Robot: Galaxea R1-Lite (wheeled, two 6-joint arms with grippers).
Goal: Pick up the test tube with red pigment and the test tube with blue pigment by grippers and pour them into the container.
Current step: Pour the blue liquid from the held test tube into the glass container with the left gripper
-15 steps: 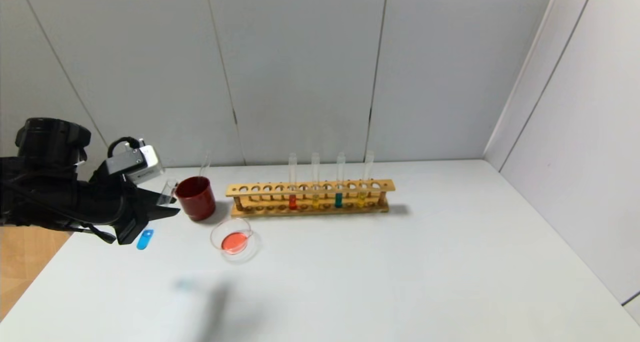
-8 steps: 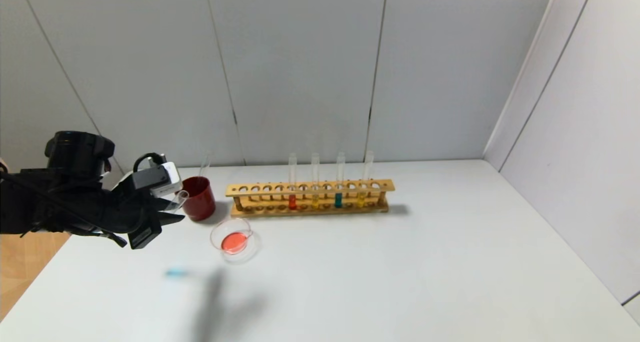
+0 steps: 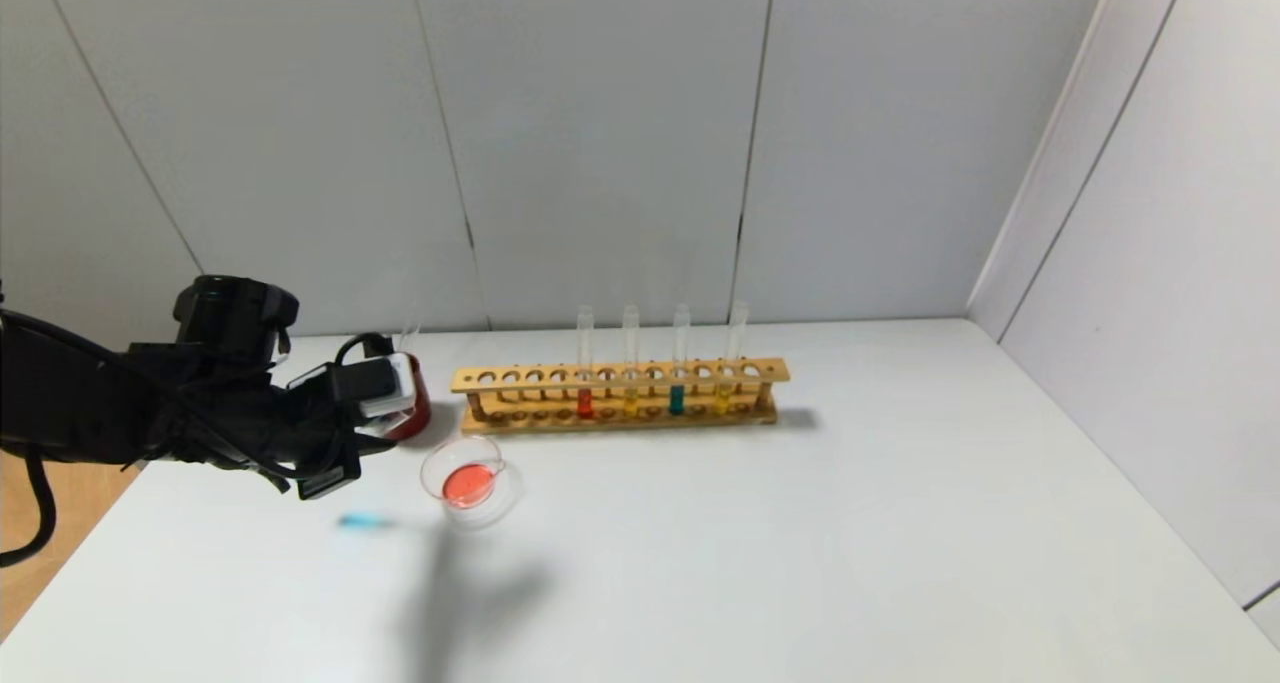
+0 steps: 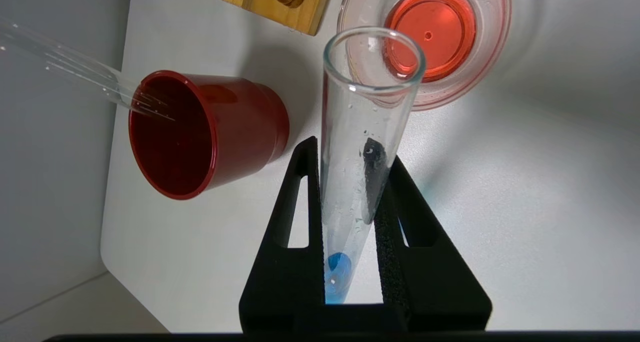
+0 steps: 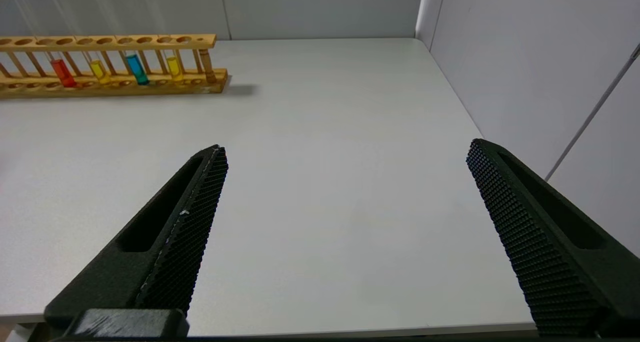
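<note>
We hold a test tube with blue pigment (image 4: 367, 131) clamped in our left gripper (image 4: 350, 156), its open mouth tipped toward the container (image 4: 480, 71), which already holds red liquid. In the head view the left gripper (image 3: 385, 433) hides most of the red cup (image 3: 420, 408), and the held tube cannot be made out there. A test tube with red pigment (image 3: 585, 378) stands in the wooden rack (image 3: 620, 393). Our right gripper (image 5: 345, 182) hangs spread wide above the table (image 5: 325, 207), out of the head view.
</note>
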